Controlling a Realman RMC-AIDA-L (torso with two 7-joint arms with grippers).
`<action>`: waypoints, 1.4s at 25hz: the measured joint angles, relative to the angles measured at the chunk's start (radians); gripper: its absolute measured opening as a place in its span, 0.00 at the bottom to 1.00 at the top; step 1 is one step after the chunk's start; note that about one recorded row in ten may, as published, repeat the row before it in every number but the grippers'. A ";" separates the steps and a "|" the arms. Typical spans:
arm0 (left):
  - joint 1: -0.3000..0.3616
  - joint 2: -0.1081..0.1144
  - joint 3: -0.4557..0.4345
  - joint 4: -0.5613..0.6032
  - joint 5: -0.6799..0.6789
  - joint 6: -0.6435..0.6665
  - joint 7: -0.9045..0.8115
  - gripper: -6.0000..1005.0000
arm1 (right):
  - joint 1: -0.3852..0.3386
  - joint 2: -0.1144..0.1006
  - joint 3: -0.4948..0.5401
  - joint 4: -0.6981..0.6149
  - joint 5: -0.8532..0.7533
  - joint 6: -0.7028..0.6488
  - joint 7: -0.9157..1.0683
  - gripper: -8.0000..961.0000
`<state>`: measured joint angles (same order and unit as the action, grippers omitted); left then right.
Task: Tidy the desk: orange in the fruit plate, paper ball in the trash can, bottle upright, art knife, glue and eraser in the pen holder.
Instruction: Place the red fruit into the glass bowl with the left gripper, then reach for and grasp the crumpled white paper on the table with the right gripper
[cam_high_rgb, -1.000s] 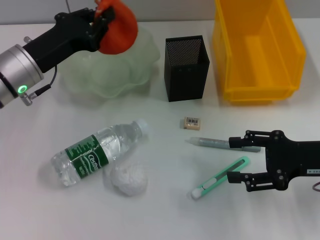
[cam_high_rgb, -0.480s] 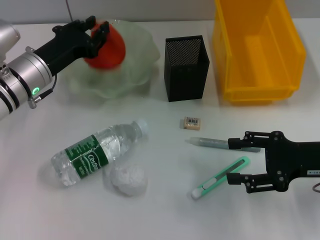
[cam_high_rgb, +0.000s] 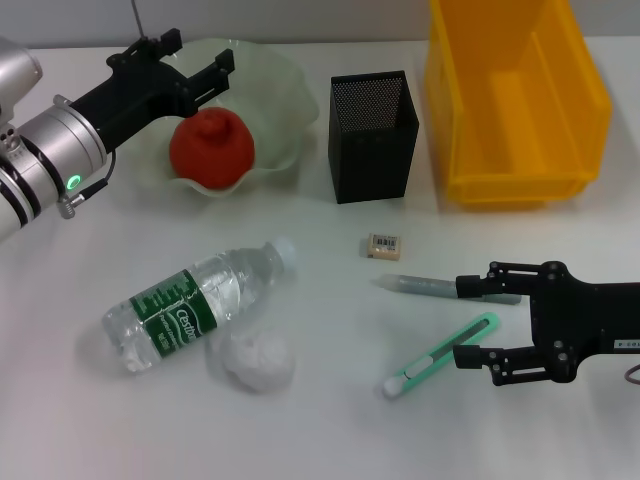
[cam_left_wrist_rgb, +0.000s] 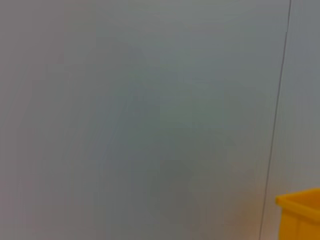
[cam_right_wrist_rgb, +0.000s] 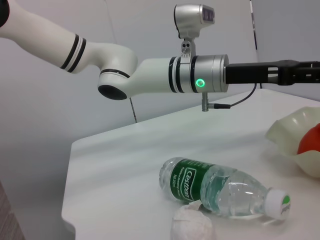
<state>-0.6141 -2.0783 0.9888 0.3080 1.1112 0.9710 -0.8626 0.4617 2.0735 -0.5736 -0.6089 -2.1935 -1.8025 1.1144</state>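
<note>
The orange (cam_high_rgb: 211, 150) rests in the fruit plate (cam_high_rgb: 290, 90) at the back left. My left gripper (cam_high_rgb: 190, 60) is open and empty just above and behind it. The bottle (cam_high_rgb: 195, 305) lies on its side at the front left, with the paper ball (cam_high_rgb: 257, 360) touching it. The eraser (cam_high_rgb: 384, 246), the glue (cam_high_rgb: 430, 286) and the art knife (cam_high_rgb: 435, 358) lie right of centre. My right gripper (cam_high_rgb: 475, 320) is open at the right ends of the glue and the knife. The pen holder (cam_high_rgb: 372, 135) stands next to the trash can (cam_high_rgb: 515, 100).
The right wrist view shows the bottle (cam_right_wrist_rgb: 220, 187), the paper ball (cam_right_wrist_rgb: 191, 225), the plate's rim (cam_right_wrist_rgb: 295, 132), part of the orange (cam_right_wrist_rgb: 312, 141) and the left arm (cam_right_wrist_rgb: 190, 75) above the table. The left wrist view shows a wall and a corner of the trash can (cam_left_wrist_rgb: 300, 217).
My left gripper came down over the plate with the orange, opened and let it go. The orange now lies in the plate. The right arm has not moved.
</note>
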 joint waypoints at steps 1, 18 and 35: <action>0.002 0.001 0.000 0.000 0.000 0.017 -0.005 0.69 | 0.000 0.000 0.000 0.000 0.000 0.000 0.000 0.84; 0.166 0.041 0.016 0.177 0.218 0.648 -0.306 0.83 | 0.014 -0.008 0.000 -0.004 0.004 0.002 0.002 0.84; 0.199 0.120 0.005 0.224 0.612 0.829 -0.320 0.83 | 0.036 -0.017 0.000 0.002 0.005 0.001 0.007 0.84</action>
<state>-0.4152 -1.9587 0.9937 0.5315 1.7233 1.8005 -1.1826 0.4973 2.0567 -0.5737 -0.6068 -2.1889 -1.8018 1.1211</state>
